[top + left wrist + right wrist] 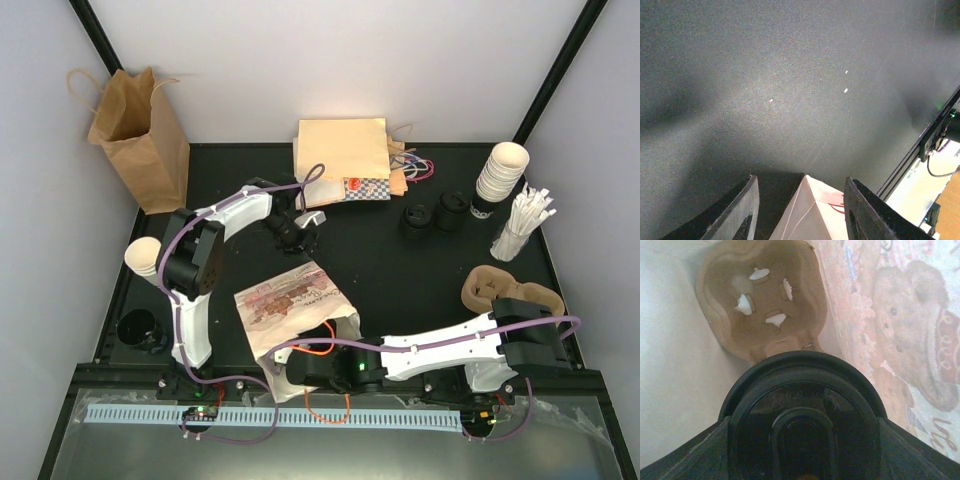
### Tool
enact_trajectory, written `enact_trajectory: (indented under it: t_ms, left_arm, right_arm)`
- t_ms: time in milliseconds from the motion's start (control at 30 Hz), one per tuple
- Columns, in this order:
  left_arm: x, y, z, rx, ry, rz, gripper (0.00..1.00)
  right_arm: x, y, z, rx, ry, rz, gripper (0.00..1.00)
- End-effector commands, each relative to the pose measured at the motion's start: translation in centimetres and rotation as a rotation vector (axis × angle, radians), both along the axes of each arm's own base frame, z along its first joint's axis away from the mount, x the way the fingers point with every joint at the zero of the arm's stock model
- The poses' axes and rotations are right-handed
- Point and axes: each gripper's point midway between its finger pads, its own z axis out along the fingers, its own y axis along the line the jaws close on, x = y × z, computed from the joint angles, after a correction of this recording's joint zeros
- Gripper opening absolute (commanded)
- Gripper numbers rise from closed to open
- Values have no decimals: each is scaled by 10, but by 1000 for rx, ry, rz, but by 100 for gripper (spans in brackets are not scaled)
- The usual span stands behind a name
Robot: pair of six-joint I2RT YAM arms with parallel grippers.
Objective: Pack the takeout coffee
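Right arm, loading step. We found the takeout coffee (pixel 802 405) at the mouth of the printed paper bag (pixel 290 300), which lay on its side toward the near edge of the table (pixel 400 290), left of centre. The right gripper (pixel 802 422) held the cup with its fingers (pixel 695 455) clamped on either side. The black lid faced the wrist camera, so we judged that the base pointed into the bag. Beyond the lid, a brown pulp cup carrier (pixel 757 300) sat deeper in the bag, its pocket turned toward the cup and apart from it.

Left arm. The left gripper (pixel 801 179) hung over the table beyond the bag's far edge. Its fingers (pixel 735 215) stood apart with a pale folded paper edge (pixel 810 210) between them. We could not tell whether they pinched it or only flanked it.

Judgement. We read this as mid-insertion: the cup had entered the bag but was not seated. The next move called for a straight advance along the cup's axis until the base met the carrier pocket. The fingers would then spread and draw back without dragging the bag's wall or tipping the lid.
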Motion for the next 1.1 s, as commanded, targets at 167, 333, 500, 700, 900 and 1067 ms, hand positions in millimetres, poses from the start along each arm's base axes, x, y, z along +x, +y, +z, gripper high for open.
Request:
enact_trajectory:
  t_ms: [167,333,500,700,900,1067]
  left_arm:
    - [-1,-13,9,-56,-2,-36,48]
    - [-5,-18,11,-82,3,-55,47]
    - [-5,-18,11,-83,4,-57,47]
    - [-7,-19,9,-83,12,-62,46]
    - [-9,-21,9,-92,16,-72,46]
    - [-9,-21,8,-91,17,-73,45]
  right_arm:
    - [-2,0,-2,11,43,-5,49]
    - [-3,-2,-7,0,55,-8,49]
    - [-2,-8,-16,-29,64,-25,49]
    - [2,-18,-28,-74,64,-60,49]
    - [6,-24,-33,-114,52,-86,49]
    - [10,-28,-35,-155,25,-116,49]
